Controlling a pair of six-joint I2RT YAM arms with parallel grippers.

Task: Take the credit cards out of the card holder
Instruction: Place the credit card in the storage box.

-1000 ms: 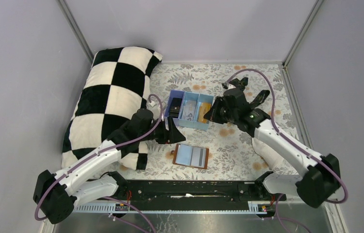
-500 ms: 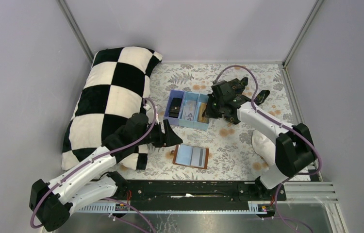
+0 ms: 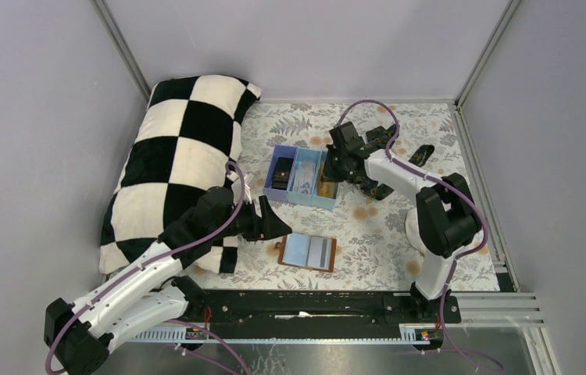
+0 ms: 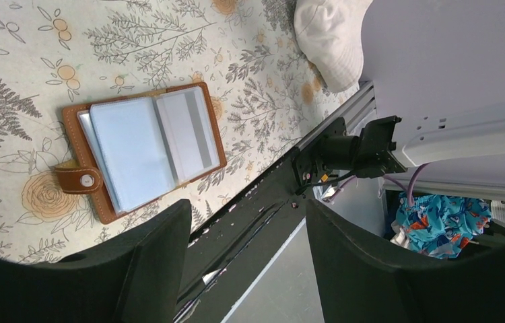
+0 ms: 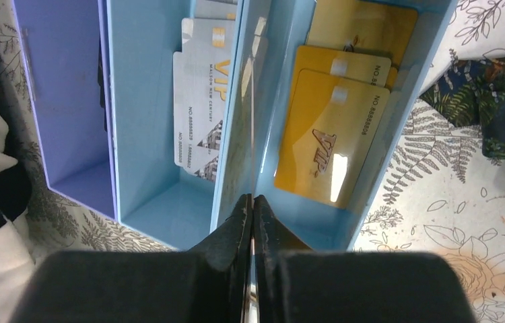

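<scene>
The brown leather card holder (image 3: 308, 251) lies open on the floral cloth, pale blue-grey panels up; it also shows in the left wrist view (image 4: 145, 151). My left gripper (image 3: 278, 226) is open and empty just left of it, its jaws (image 4: 246, 208) above the floral cloth. My right gripper (image 3: 335, 173) hangs over the light blue tray (image 3: 303, 201) and is shut (image 5: 252, 202) on a pale card (image 5: 253, 101) seen edge-on above the divider. Gold-orange cards (image 5: 330, 134) lie in the right compartment and silver-grey cards (image 5: 199, 108) in the middle one. A black card (image 3: 280, 173) lies in the left one.
A black-and-white checked pillow (image 3: 180, 156) fills the left side. The dark patterned necktie (image 5: 499, 101) lies right of the tray. A white cloth bundle (image 3: 419, 234) sits near the right arm's base. The black rail (image 3: 313, 301) runs along the near edge.
My right gripper has moved left and back to stand over the tray's right half. My left arm has shifted a little left and toward the near edge, still open.
</scene>
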